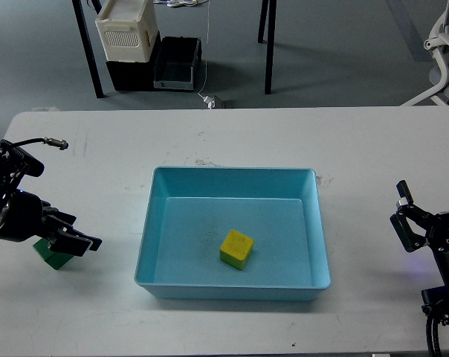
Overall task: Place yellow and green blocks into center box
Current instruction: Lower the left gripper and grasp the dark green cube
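A broad white worktop [232,141] spans the frame from left to right, its surface lightly scuffed and speckled above centre. A large shallow light blue plastic tray [232,284] with sloped walls rests at its centre. At lower left, a small dark green cube [52,255] sits on the worktop, well apart from the tray.

Legible text: one item. White lettering, partly readable as "OTIQ", on the black body of the right gripper [407,216]. No other markings readable.
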